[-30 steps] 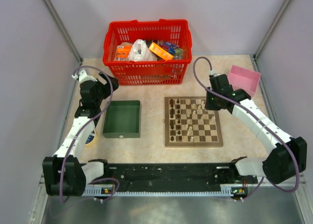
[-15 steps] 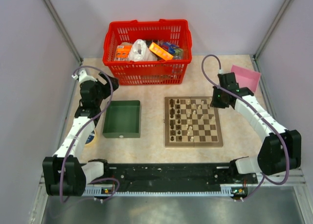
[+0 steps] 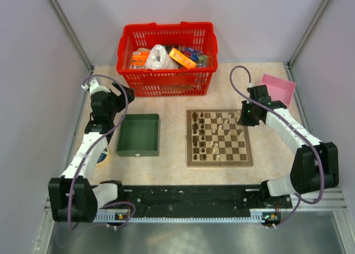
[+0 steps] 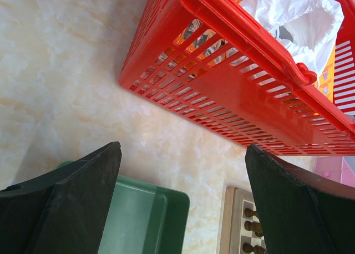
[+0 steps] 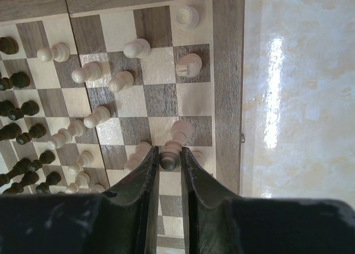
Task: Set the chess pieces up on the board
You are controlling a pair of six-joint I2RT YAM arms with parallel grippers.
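- Your right tool (image 5: pixel 169 154) is pinched narrow around the head of a pale piece (image 5: pixel 178 133), over the board (image 5: pixel 227 71) close to its right rim. I cannot tell whether the piece's base touches the square.
- The other chess pieces (image 3: pixel 213 133) stand scattered over the board's left and far squares, with the dark ones toward the left.
- Your left tool (image 4: pixel 183 154) gapes wide and holds nothing. It hangs above the table (image 4: pixel 66 71), between the red basket (image 4: pixel 222 98) and the green tray (image 4: pixel 144 221).
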